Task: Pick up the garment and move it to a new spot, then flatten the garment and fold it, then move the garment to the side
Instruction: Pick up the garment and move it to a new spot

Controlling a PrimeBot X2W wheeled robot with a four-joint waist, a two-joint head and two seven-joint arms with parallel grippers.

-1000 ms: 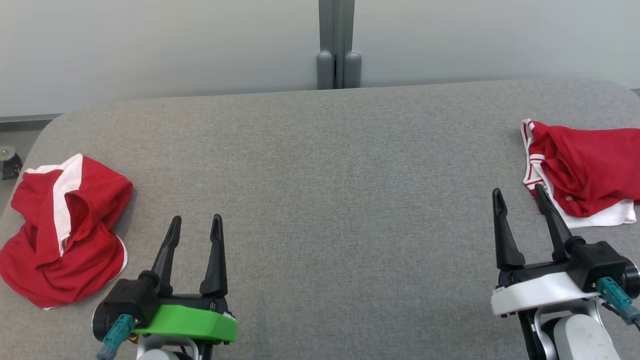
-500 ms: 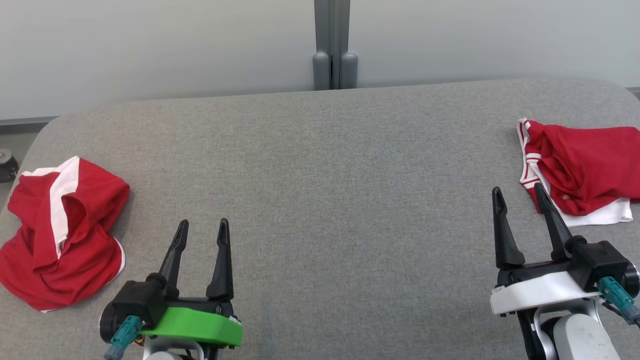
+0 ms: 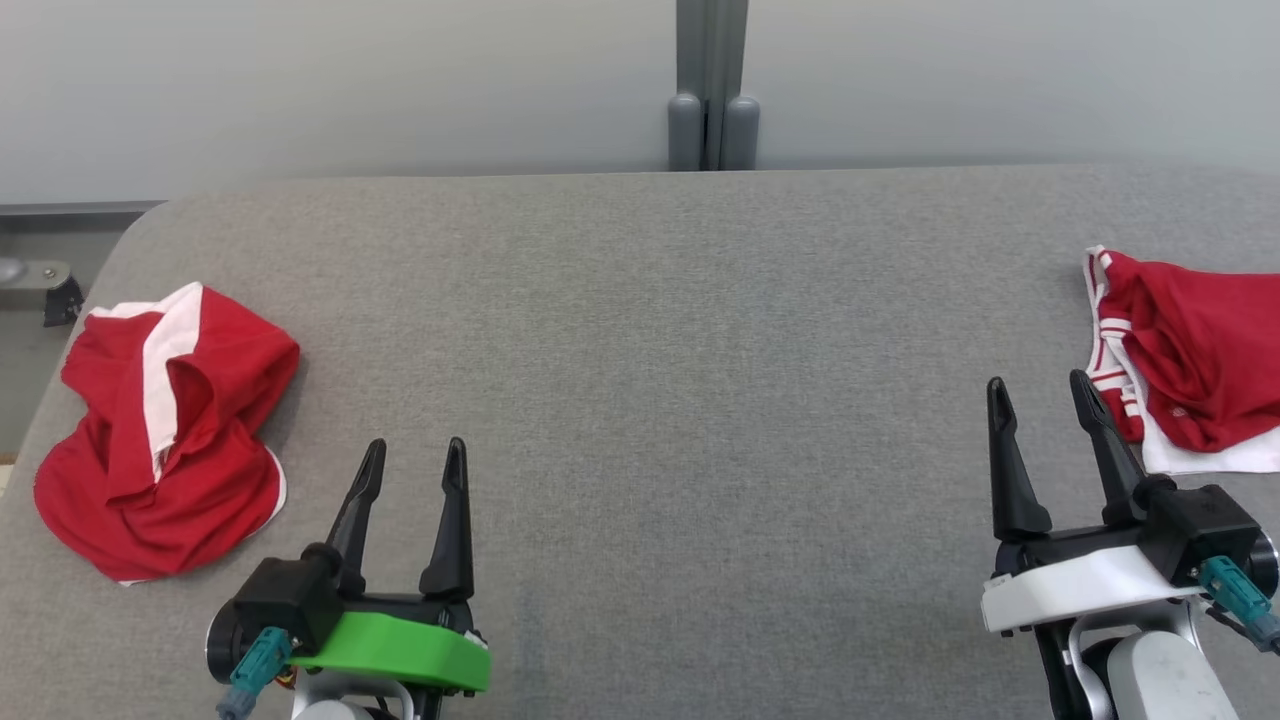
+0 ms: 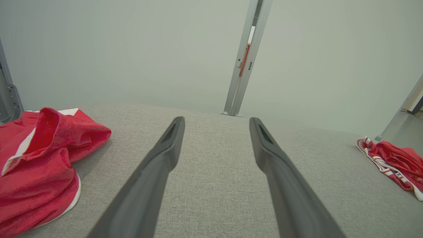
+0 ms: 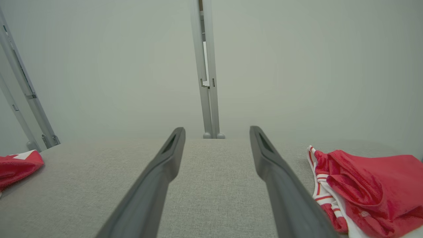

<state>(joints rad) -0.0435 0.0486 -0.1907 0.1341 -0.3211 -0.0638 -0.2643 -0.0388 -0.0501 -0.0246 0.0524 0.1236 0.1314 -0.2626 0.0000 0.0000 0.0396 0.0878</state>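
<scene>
- Cloth of coarse grey weave covers the broad, round-cornered table point(image 3: 680, 330).
- A crumpled red garment with a white stripe point(image 3: 170, 440) lies heaped near the table's left edge, beside the left gripper point(image 3: 415, 446) but apart from it.
- A bunched red garment with white striped trim point(image 3: 1200, 350) lies at the right edge, just beside the right gripper point(image 3: 1037, 381); whether they touch cannot be told.
- Both grippers' long dark tapered fingers are spread wide and grip nothing.
- A grey metal post point(image 3: 712, 90) stands behind the table against a pale matte wall point(image 3: 350, 90).
</scene>
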